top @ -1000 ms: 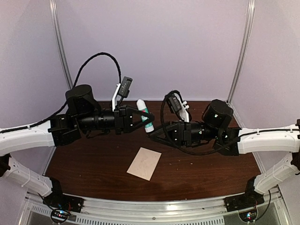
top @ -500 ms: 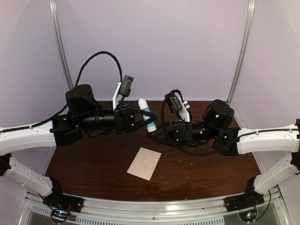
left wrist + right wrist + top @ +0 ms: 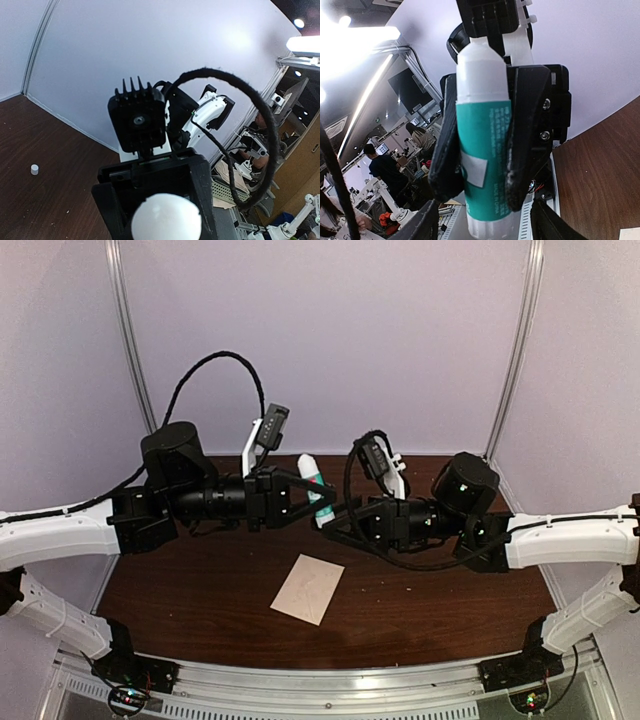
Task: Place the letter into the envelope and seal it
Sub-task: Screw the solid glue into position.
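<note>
While your left pincer pinches the glue stick aloft, the right pincer stands spread around its base, probably for twisting it.

On my feed, pale lilac walls closed the far side and both flanks, with aluminium uprights at the far corners. The table was dark brown wood, with an aluminium rail along its near edge. Beyond the enclosure was a lab with glaring strip lights and people at benches.
</note>
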Controlling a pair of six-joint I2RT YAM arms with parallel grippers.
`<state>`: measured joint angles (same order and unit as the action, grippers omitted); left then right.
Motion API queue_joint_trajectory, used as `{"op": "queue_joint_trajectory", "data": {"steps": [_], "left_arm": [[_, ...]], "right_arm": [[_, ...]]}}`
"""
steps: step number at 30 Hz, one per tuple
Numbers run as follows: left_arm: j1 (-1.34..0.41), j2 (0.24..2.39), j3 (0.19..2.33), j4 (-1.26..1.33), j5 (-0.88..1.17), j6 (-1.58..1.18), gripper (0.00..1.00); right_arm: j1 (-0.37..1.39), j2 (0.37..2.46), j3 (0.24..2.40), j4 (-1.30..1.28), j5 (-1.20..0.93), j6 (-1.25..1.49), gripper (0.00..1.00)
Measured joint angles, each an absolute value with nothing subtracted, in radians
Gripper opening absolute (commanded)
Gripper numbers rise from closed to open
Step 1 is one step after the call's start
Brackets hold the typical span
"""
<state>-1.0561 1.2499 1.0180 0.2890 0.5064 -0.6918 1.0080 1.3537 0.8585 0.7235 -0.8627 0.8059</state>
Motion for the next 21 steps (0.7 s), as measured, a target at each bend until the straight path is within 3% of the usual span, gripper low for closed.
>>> {"op": "queue_joint_trajectory", "data": {"steps": [5, 12, 21], "left_arm": [[-1.062, 1.250, 1.018, 0.289, 0.509, -0.694, 0.03], [-1.066, 1.250, 1.018, 0.299, 0.511, -0.706, 0.03], [-1.070, 1.240, 1.018, 0.247, 0.420, -0.705, 0.02]], "right_arm": [[1.008, 1.346, 0.857, 0.732, -0.855, 0.809, 0.43], [1.008, 1.345, 0.857, 0.748, -0.860, 0.818, 0.13], [1.007, 1.327, 0.862, 0.659, -0.792, 0.745, 0.05]]}}
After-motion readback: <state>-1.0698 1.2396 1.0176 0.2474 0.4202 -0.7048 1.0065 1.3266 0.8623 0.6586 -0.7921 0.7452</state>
